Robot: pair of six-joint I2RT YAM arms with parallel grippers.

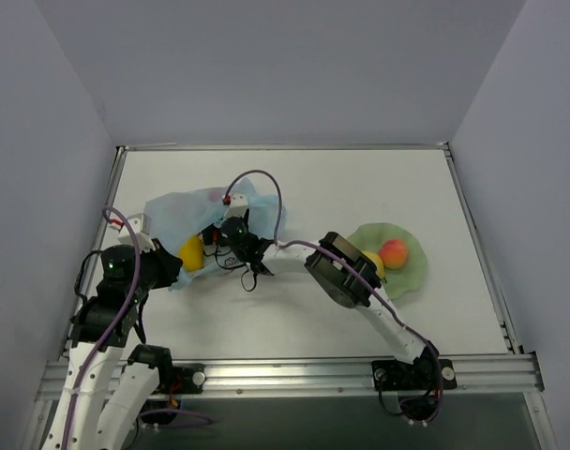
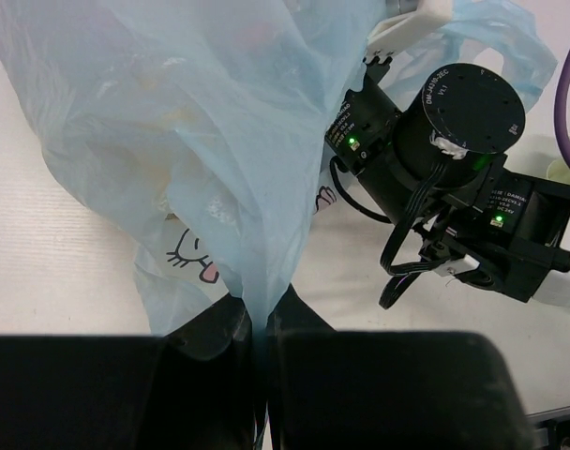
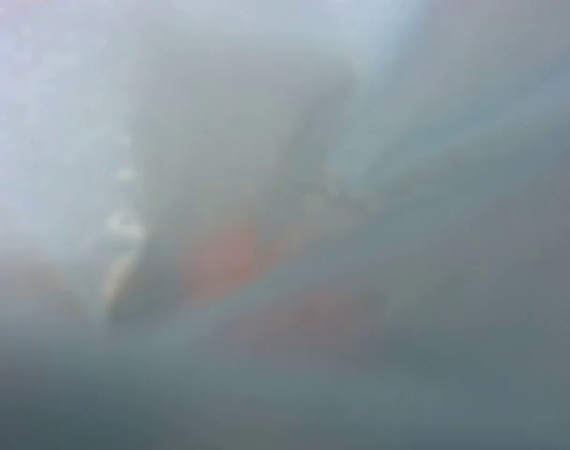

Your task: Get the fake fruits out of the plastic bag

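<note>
fake fruits point(image 1: 191, 253) partly at the plastic bag point(image 1: 177, 214), two out on the dish.
left to right: my left gripper point(image 2: 259, 323) is pressed together on a fold of the bag's film, lifting it so the bag won't slide while i dig. a yellow fruit sits just beside that pinch, can't tell if inside or out. my right gripper point(image 1: 227, 208) is poked into the bag from the right to fetch one. its fingers are buried, and the wrist view is only blue haze with an orange blur, so i cannot tell whether it's spread or gripping. far right, the green dish point(image 1: 412, 281) holds a reddish fruit point(image 1: 393, 253) touching a yellow one point(image 1: 372, 263), likely the drop spot.
</note>
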